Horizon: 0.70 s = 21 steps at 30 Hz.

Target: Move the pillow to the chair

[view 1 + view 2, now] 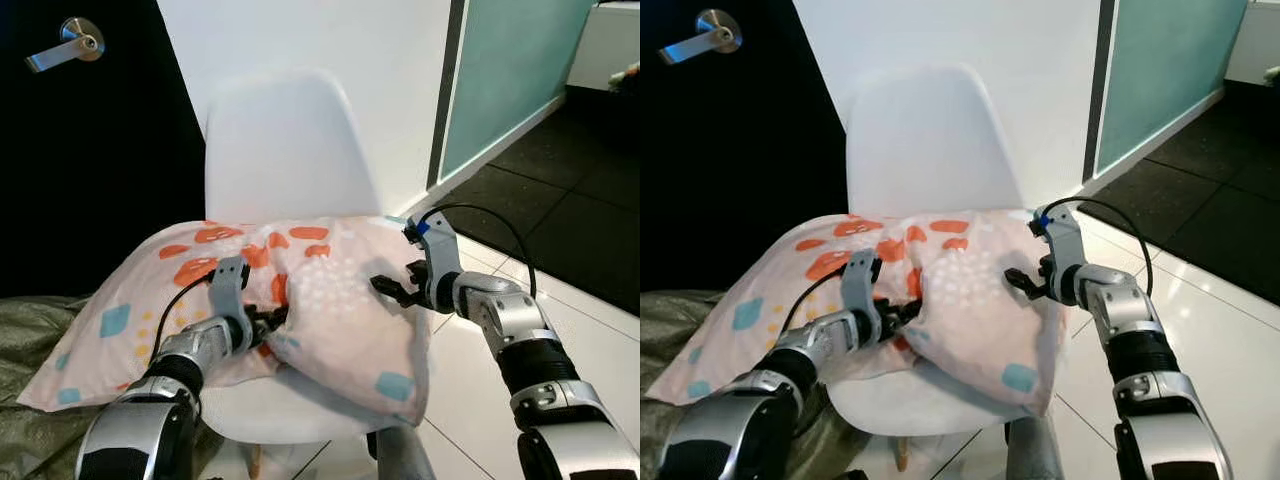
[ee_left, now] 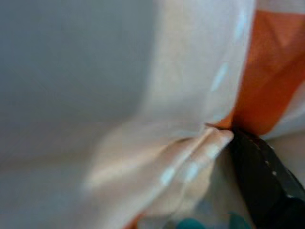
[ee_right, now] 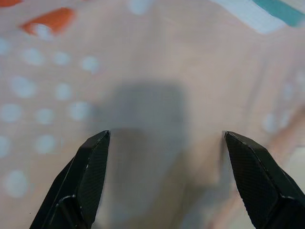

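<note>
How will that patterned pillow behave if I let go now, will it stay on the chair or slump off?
The pillow looks soft and floppy: it folds where the left hand pinches it. It overhangs the white chair on both sides, so it may sag or slide toward the heavier side. The open right hand gives no hold.

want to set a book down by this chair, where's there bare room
The seat is crowded: the pillow covers most of it and overhangs both sides, with the left hand pinching its fabric and the open right hand at its right part. Only the chair back above the pillow and a strip at the front of the seat are bare. Free patches: white floor tiles right of the chair, and the dark floor beyond.
</note>
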### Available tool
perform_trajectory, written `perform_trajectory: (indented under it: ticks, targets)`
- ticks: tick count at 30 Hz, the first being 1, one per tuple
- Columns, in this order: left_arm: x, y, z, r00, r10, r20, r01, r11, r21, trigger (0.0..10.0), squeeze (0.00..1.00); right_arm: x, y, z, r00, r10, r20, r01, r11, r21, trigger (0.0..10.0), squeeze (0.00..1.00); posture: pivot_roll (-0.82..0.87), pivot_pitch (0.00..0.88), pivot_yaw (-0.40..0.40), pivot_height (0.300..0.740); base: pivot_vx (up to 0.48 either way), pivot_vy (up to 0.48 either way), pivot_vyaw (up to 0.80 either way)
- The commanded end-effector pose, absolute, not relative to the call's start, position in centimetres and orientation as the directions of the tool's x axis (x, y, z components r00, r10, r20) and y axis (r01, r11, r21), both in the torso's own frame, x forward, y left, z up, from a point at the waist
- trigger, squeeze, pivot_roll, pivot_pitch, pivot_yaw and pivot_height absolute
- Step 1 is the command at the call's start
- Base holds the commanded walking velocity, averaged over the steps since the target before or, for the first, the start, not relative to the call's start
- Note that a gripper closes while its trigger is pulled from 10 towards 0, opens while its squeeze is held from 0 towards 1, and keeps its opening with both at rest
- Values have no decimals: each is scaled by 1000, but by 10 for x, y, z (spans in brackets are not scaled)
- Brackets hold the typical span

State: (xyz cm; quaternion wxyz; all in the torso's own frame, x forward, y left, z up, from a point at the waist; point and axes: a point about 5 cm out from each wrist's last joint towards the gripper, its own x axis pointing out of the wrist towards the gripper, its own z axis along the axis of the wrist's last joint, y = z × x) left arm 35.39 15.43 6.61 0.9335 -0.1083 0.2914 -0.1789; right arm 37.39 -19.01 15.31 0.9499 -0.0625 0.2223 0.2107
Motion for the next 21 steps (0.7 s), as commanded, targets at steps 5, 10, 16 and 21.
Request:
perform_trajectory:
  ticks: [5, 10, 16, 21]
  targets:
    - [332, 196, 46, 724, -321, -610, 258, 947, -193, 10000, 1000, 374, -205, 136, 846, 286, -449, -331, 943, -23, 10000, 0, -273, 72, 97, 525, 0, 0, 0]
    - [302, 218, 46, 687, -430, -586, 397, 897, -193, 10000, 1000, 381, -208, 149, 922, 252, -295, -252, 967, 39, 10000, 0, -246, 64, 91, 525, 0, 0, 0]
    - [265, 206, 74, 590, -707, -390, 624, 706, -335, 10000, 1000, 388, -191, 161, 926, 318, -202, -303, 948, 99, 10000, 0, -223, 62, 79, 525, 0, 0, 0]
    - [253, 203, 83, 548, -767, -334, 668, 641, -377, 10000, 1000, 390, -187, 160, 926, 324, -195, -310, 946, 98, 10000, 0, -223, 67, 77, 525, 0, 0, 0]
